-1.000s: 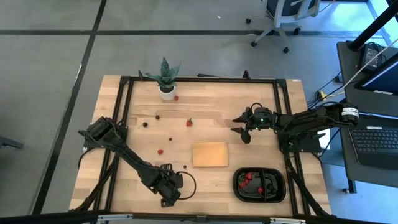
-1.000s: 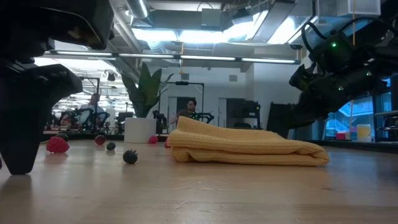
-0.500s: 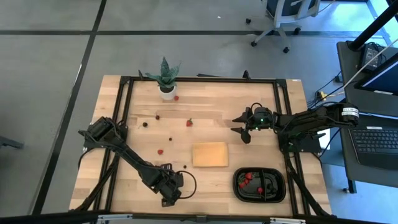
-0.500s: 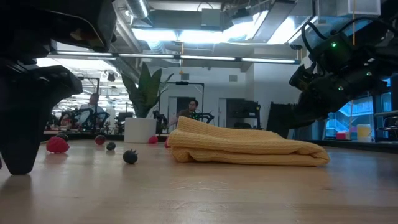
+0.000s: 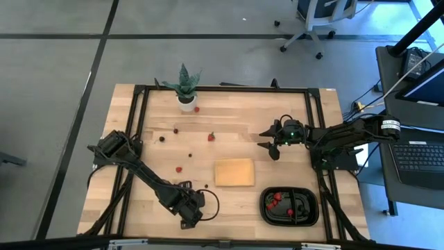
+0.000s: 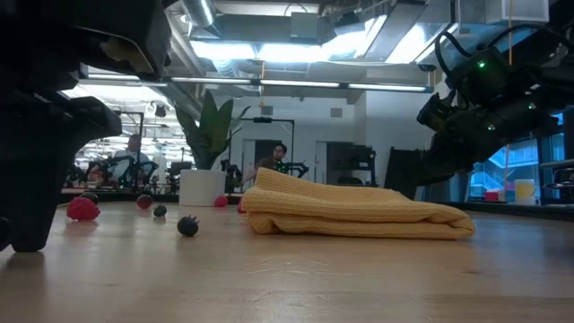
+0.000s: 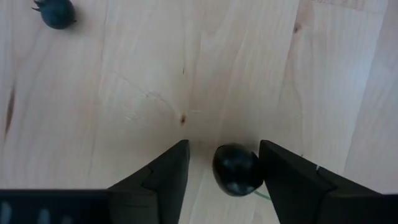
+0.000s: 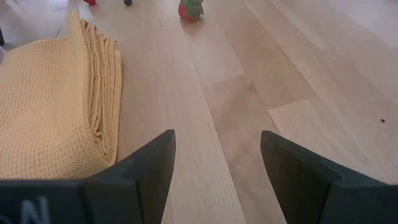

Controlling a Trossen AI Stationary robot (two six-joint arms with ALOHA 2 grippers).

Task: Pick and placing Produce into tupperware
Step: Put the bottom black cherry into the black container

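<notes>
The left gripper [image 7: 222, 163] is low over the counter [image 5: 236, 142] near its front edge, fingers apart, with a dark berry [image 7: 237, 169] lying between them, close against one finger. Only the left wrist view shows this; from above the gripper [image 5: 189, 205] hides that berry, though another dark berry [image 5: 206, 186] shows just beyond it. The left arm stretches from its base at the counter's left side diagonally toward the front. The right gripper [image 5: 272, 144] hangs above the counter right of centre, fingers spread and holding nothing, its arm reaching in from the right edge. Its wrist view shows the folded tan cloth [image 8: 53, 106] and a strawberry [image 8: 191, 9] farther off. The black tray [image 5: 289, 206] sits at the front right, already holding red pieces. Loose berries dot the bare wood between the potted plant [image 5: 184, 87] and the cloth.
</notes>
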